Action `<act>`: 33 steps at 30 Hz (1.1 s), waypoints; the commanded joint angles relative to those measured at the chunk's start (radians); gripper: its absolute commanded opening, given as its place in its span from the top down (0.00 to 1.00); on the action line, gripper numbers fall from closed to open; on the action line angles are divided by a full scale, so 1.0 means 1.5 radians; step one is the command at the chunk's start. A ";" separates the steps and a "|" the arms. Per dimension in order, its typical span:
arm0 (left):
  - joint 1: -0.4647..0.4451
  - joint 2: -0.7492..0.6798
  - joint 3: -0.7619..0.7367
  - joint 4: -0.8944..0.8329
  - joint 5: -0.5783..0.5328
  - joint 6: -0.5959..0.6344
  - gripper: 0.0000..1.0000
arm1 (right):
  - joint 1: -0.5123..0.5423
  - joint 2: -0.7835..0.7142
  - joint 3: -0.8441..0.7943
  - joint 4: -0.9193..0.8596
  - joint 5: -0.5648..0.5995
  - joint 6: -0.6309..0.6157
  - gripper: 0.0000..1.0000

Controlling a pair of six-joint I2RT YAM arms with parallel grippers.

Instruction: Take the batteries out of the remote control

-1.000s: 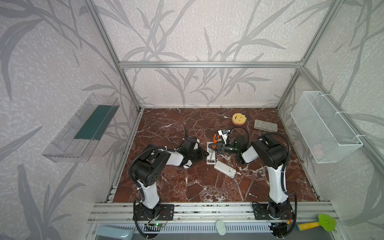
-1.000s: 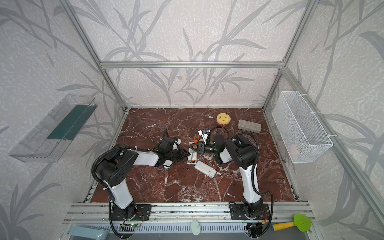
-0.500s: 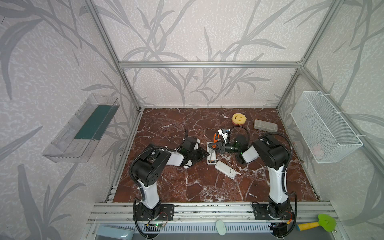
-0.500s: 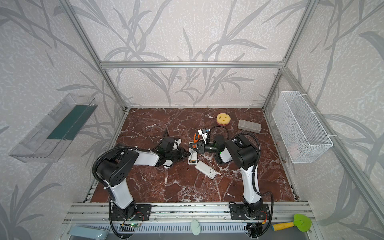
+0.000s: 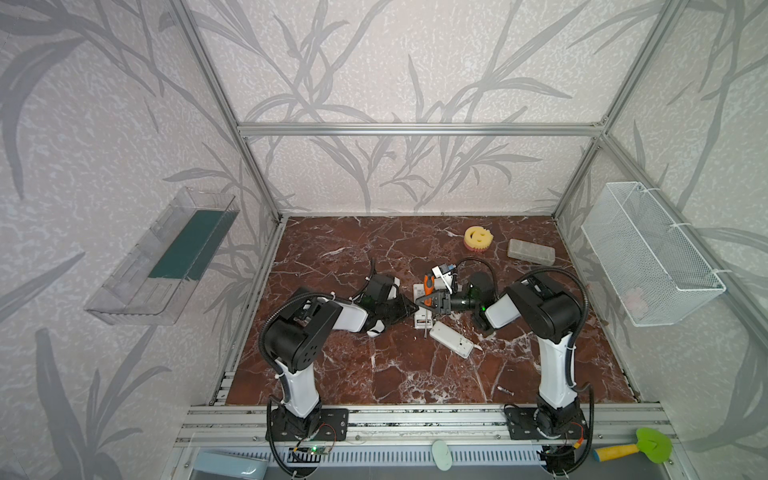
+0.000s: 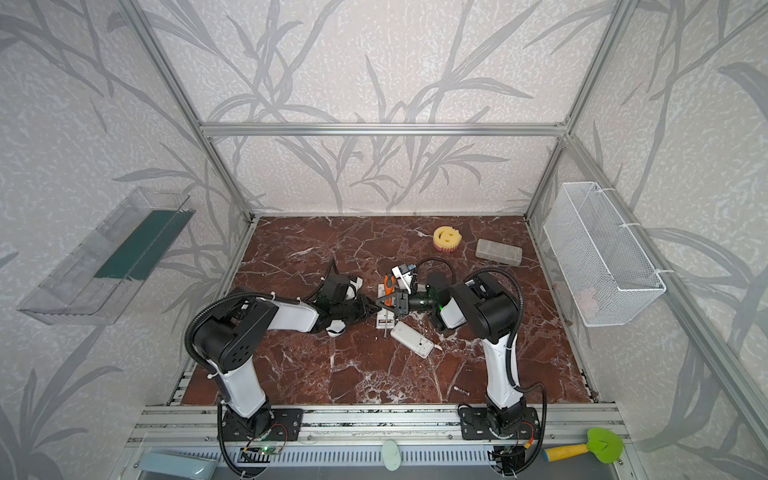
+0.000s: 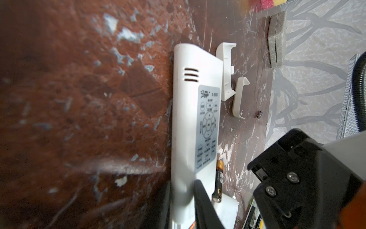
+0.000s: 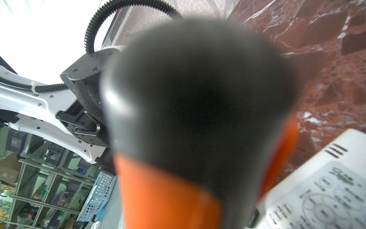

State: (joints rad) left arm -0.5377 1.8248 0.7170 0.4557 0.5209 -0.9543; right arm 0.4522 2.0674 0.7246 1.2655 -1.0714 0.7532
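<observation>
Nothing much has moved since the earlier frames; both arms sit low over the table point(image 5: 374, 374), which looks like red-brown stone with white cracks. The left gripper point(image 7: 183, 200) has its jaws part open right by a long, smooth white remote control point(image 7: 194, 119). A battery point(image 7: 217, 179), a slim black tube with a gold end, lies flat right beside the remote, close to those jaws. The right gripper point(image 5: 428, 302) has its jaws shut tight on a screwdriver point(image 8: 198, 119) with a fat black and orange handle. A curved white cover point(image 7: 225, 69) lies beside the remote, a second cover point(image 7: 240, 99) next to it.
</observation>
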 commanded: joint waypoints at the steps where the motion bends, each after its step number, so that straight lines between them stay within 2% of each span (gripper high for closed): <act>1: -0.007 0.021 -0.008 -0.033 -0.023 -0.002 0.77 | -0.007 -0.065 -0.007 -0.083 0.034 -0.096 1.00; 7: -0.006 -0.001 -0.010 -0.041 -0.024 0.000 0.78 | -0.003 -0.195 -0.023 -0.254 0.166 -0.204 1.00; 10: -0.008 -0.012 -0.005 -0.056 -0.024 0.007 0.77 | 0.018 -0.284 -0.031 -0.375 0.297 -0.264 1.00; 12: -0.008 -0.013 -0.010 -0.049 -0.022 0.002 0.77 | 0.041 -0.334 -0.021 -0.498 0.436 -0.302 1.00; 15: -0.012 -0.015 -0.029 -0.018 -0.017 -0.015 0.77 | 0.065 -0.345 0.017 -0.620 0.583 -0.341 1.00; 21: -0.029 -0.030 -0.056 -0.001 -0.023 -0.026 0.77 | 0.091 -0.261 0.113 -0.696 0.684 -0.360 1.00; 24: -0.045 -0.039 -0.067 0.007 -0.031 -0.035 0.77 | 0.107 -0.213 0.142 -0.698 0.733 -0.371 1.00; 33: -0.061 -0.071 -0.092 0.015 -0.049 -0.037 0.77 | 0.128 -0.111 0.239 -0.660 0.677 -0.368 1.00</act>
State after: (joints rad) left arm -0.6228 1.7485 0.6037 0.5182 0.4644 -1.0058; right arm 0.6315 1.8923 1.0267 0.2554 -0.0441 0.2153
